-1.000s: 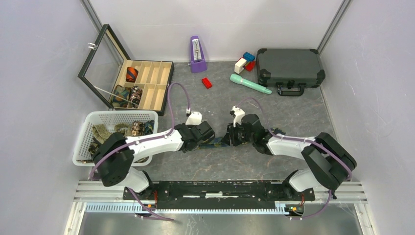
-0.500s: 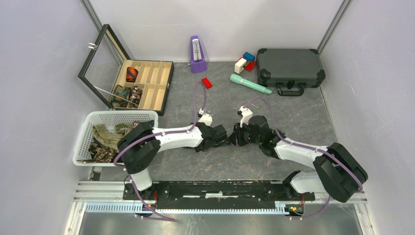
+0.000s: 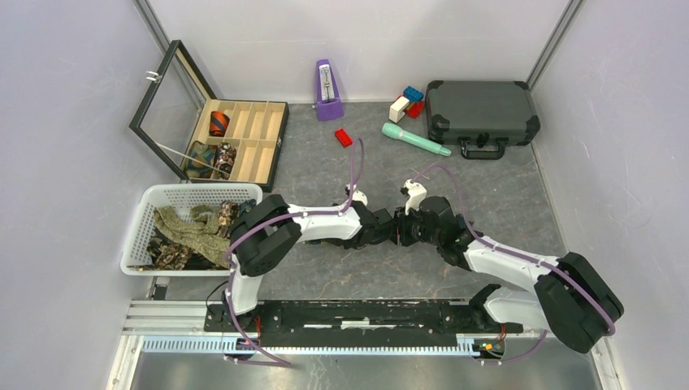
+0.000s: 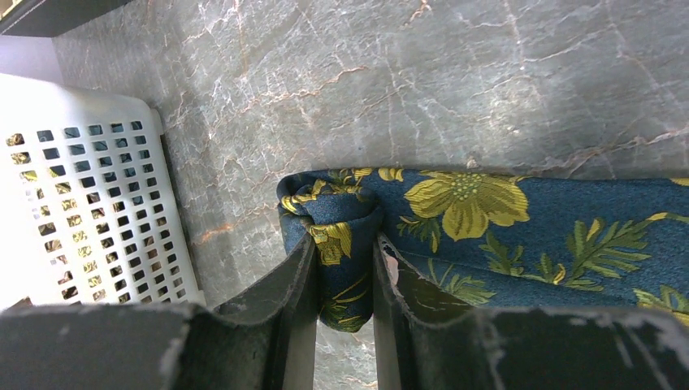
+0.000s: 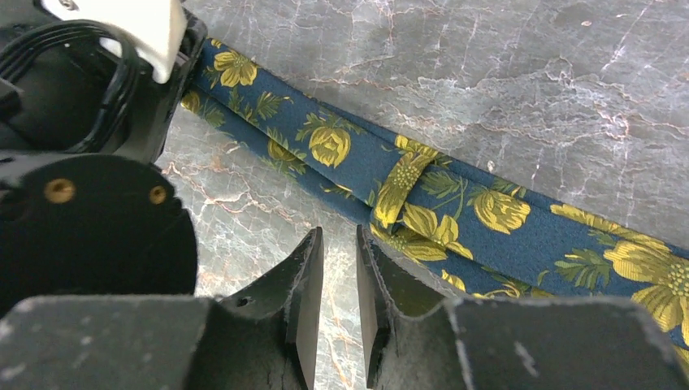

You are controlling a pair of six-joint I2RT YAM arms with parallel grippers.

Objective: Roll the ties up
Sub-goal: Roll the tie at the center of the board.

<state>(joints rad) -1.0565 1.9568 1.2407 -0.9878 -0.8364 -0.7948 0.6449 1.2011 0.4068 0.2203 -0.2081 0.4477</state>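
Top view: a grey marbled worktop lies between plain pale walls. A white basket at nine o'clock holds loose ties.

Left wrist: the left tool is clamped on the rolled end of a navy tie with yellow flowers, whose strip runs off toward three o'clock.

Right wrist: the right tool stands slightly apart with bare stone in its gap. The tie lies just beside it at two o'clock.
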